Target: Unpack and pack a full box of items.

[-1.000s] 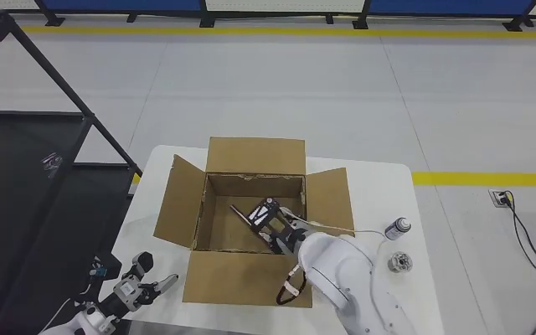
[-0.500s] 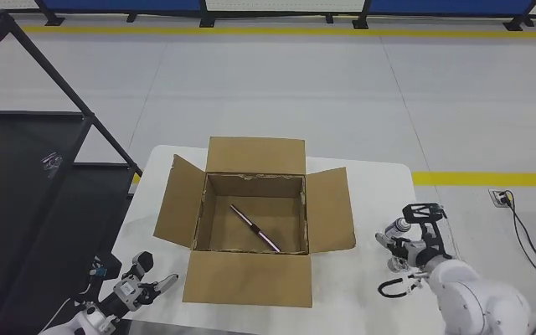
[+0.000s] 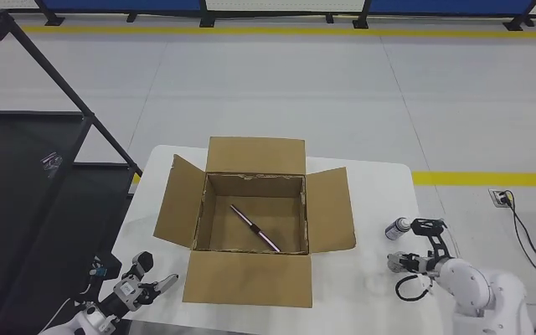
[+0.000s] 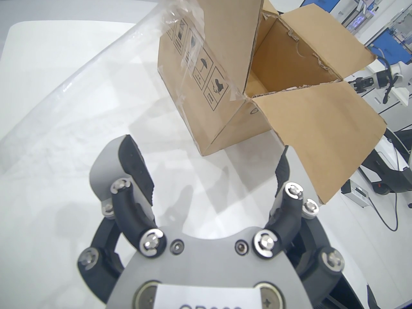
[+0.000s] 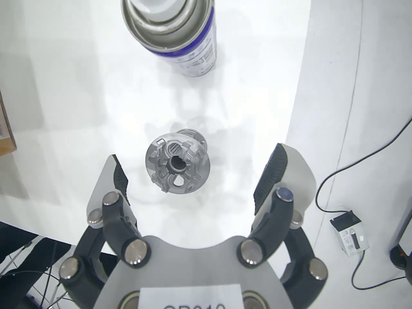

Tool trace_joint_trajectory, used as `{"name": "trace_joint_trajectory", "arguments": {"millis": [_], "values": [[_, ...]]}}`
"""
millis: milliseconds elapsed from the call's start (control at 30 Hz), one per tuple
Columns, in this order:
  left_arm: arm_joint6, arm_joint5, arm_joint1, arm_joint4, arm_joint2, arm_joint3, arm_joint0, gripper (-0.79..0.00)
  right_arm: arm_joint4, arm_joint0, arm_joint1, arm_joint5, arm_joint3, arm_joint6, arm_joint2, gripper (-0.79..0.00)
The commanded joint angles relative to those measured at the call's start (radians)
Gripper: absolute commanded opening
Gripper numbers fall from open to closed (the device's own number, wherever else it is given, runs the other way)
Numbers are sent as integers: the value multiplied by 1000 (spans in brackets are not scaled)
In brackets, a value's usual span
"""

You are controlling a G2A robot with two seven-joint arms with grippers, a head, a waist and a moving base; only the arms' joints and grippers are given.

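Note:
An open cardboard box (image 3: 255,155) stands mid-table with its flaps spread, and a dark pen-like stick (image 3: 252,228) lies slanted on its floor. To its right on the white table, a spray can (image 3: 398,228) stands upright. Close by it sits a small grey metal hub (image 5: 177,166). My right gripper (image 5: 198,165) hovers open over the hub, one finger on each side without touching it; the can (image 5: 173,27) is just beyond. My left gripper (image 4: 206,155) is open and empty, low over the table near the box's front left corner (image 4: 206,149).
The front flap (image 3: 248,279) lies out over the table's near side, and the right flap (image 3: 329,211) slopes toward the can. Loose clear tape (image 4: 180,11) hangs off the box wall. The table edge (image 5: 302,65) runs close past the hub, with cables on the floor beyond.
My right arm has come out of the box, where it was over the stick, and swung right to the can, then settled over the metal hub. The left arm has not moved.

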Motion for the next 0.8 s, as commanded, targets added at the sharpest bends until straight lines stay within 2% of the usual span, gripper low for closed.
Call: {"name": "trace_joint_trajectory", "arguments": {"millis": [0, 67, 100, 133, 167, 333, 367, 567, 767], "values": [[0, 0, 0, 0, 0, 0, 0, 0, -17, 3, 4, -11, 3, 12, -18, 0], [0, 0, 0, 0, 0, 0, 0, 0, -35, 10, 7, -5, 9, 22, -35, 0], [0, 0, 0, 0, 0, 0, 0, 0, -42, 14, 9, -6, 11, 28, -45, -111], [0, 0, 0, 0, 0, 0, 0, 0, -47, 17, 11, -7, 14, 32, -52, -305], [0, 0, 0, 0, 0, 0, 0, 0, -49, 20, 12, -7, 16, 36, -60, -440], [0, 0, 0, 0, 0, 0, 0, 0, -64, 32, 19, 1, 18, 54, -93, -754], [0, 0, 0, 0, 0, 0, 0, 0, -62, 34, 20, -3, 17, 58, -98, -785], [0, 0, 0, 0, 0, 0, 0, 0, -38, 30, 29, 10, -9, 61, -101, -785], [0, 0, 0, 0, 0, 0, 0, 0, 19, -47, 36, 37, -158, 23, -63, -785]]}}
